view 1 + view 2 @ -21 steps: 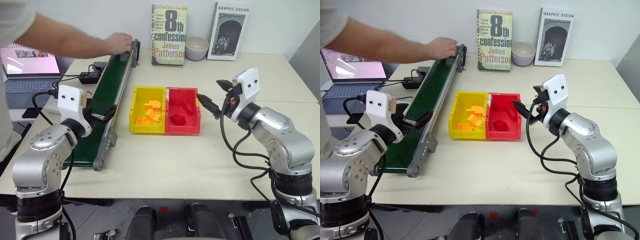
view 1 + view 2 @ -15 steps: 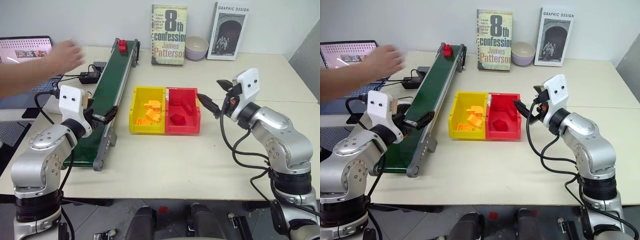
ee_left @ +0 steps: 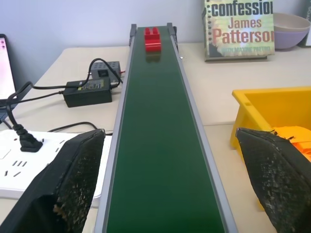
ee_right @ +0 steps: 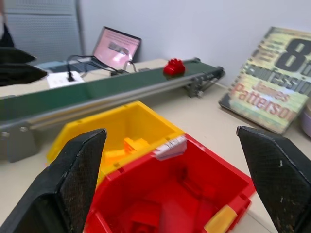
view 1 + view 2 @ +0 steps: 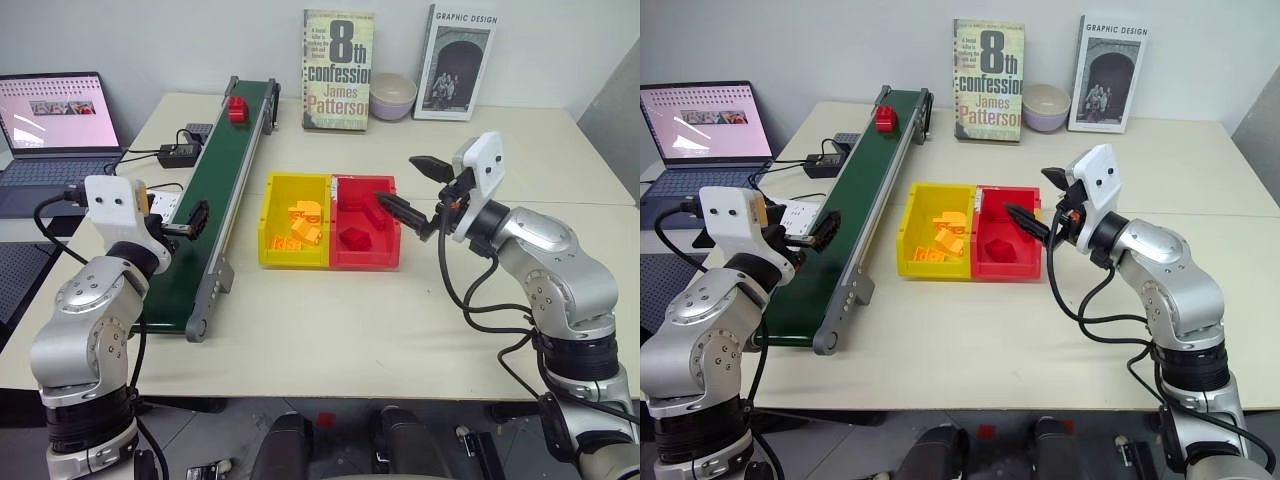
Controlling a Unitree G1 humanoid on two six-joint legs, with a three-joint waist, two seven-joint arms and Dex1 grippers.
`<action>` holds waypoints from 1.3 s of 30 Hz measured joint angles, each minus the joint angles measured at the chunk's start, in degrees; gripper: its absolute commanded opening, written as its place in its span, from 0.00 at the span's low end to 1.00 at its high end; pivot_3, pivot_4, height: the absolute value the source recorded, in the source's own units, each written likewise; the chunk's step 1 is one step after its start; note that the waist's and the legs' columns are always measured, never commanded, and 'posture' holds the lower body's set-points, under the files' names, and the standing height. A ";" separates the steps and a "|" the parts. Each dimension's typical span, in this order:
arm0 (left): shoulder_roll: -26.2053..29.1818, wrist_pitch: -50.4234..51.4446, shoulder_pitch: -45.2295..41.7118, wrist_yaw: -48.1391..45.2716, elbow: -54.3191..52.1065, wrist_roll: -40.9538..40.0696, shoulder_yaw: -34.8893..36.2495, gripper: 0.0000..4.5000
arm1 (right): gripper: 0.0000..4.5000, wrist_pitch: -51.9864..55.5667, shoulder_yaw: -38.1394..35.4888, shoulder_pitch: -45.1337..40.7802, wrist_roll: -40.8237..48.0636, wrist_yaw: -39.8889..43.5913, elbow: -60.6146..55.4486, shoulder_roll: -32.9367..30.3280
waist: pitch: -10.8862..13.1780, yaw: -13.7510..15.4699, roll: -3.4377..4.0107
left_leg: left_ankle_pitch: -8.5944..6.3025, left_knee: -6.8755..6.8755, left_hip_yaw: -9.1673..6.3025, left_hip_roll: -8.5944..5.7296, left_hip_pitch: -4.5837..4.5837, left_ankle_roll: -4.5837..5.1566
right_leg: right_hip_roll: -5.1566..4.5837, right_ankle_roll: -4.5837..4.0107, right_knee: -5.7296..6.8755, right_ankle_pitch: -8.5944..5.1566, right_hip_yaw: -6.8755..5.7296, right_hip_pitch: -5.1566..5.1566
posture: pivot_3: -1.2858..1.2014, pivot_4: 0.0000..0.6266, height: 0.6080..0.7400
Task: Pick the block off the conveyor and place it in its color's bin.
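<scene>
At the conveyor's (image 5: 215,195) far end sits the red block (image 5: 237,108), untouched. Left gripper (image 3: 170,189) straddles the conveyor's near stretch, jaws fully spread, nothing held. Right gripper (image 5: 408,188) hangs over the red bin (image 5: 365,255) beside conveyor, fingers wide apart, empty.

- The long dark green conveyor (image 5: 215,195) lies open along its belt; you have bare belt between the left gripper (image 3: 165,184) and the small red plastic block (image 3: 152,39).
- The yellow plastic bin (image 5: 295,220) crowds its right rail.
- Cables and a black power adapter (image 3: 87,91) clutter the counter (image 5: 330,320) on its left.
</scene>
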 measured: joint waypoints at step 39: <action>-0.68 1.24 -3.80 3.32 6.34 4.32 -4.62 1.00 | 1.00 4.38 3.84 -6.33 9.85 14.15 0.59 -0.94 | 0.00 0.02 0.00 | 0.00 -0.02 -0.06 0.04 -0.01 -0.01 | -0.12 -0.01 0.02 0.01 -0.02 -0.04 | 0.52 0.24 1.00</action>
